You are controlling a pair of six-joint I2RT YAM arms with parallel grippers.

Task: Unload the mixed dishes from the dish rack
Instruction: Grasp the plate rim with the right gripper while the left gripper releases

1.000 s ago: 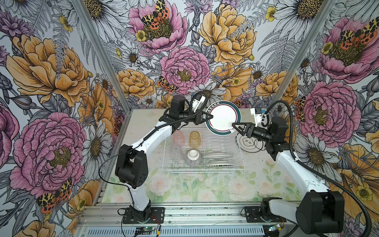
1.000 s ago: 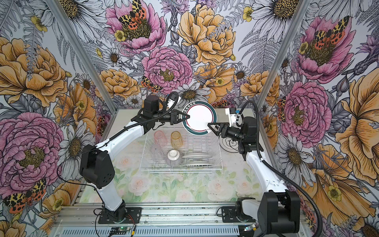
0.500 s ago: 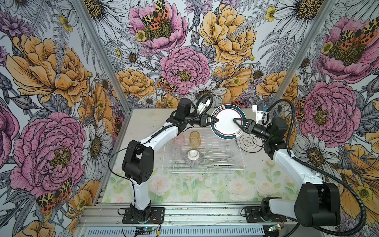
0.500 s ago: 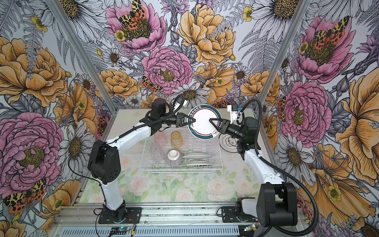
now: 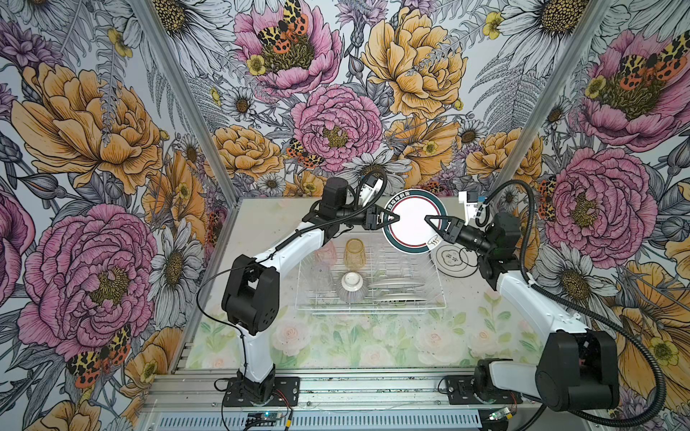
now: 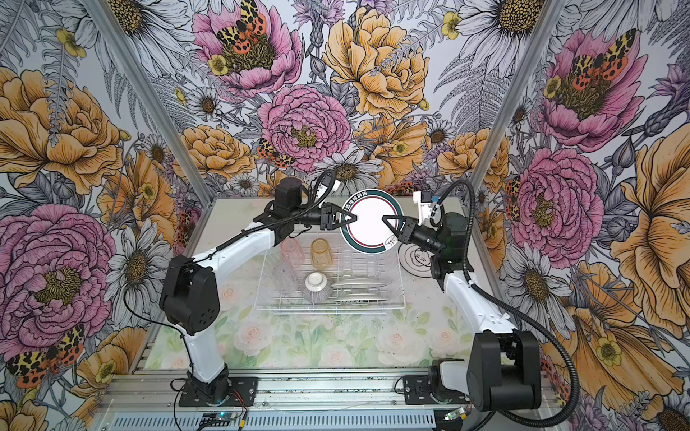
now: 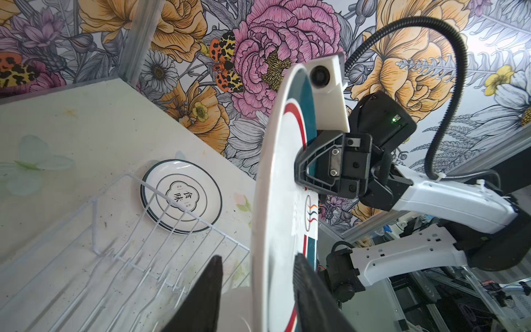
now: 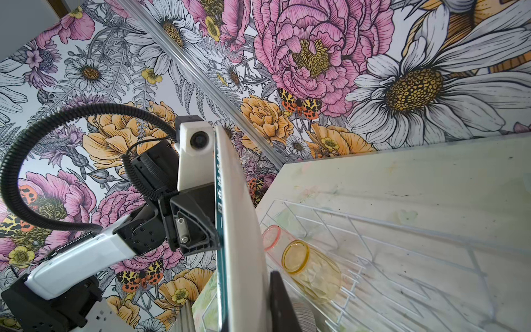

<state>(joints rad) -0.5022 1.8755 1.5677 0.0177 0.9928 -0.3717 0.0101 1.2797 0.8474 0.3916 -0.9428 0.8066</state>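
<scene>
The table (image 5: 336,345) has a pale rectangular top printed with faded pink roses and green leaves, speckled with small dark flecks. A large white wire dish rack (image 5: 373,305) stands on it near the middle, its long side facing the front edge. Just beside the rack's far right corner, a round white plate (image 5: 453,261) with a thin dark rim and a black central emblem lies flat and face up, seemingly on a second one like it

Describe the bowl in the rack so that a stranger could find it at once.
Find the white wire dish rack in the middle of the table. In its row nearer the arm bases, the bowl sits upside down between a clear tumbler and plates standing on edge. Only it has ribbed grey sides and a round white foot facing up.
</scene>
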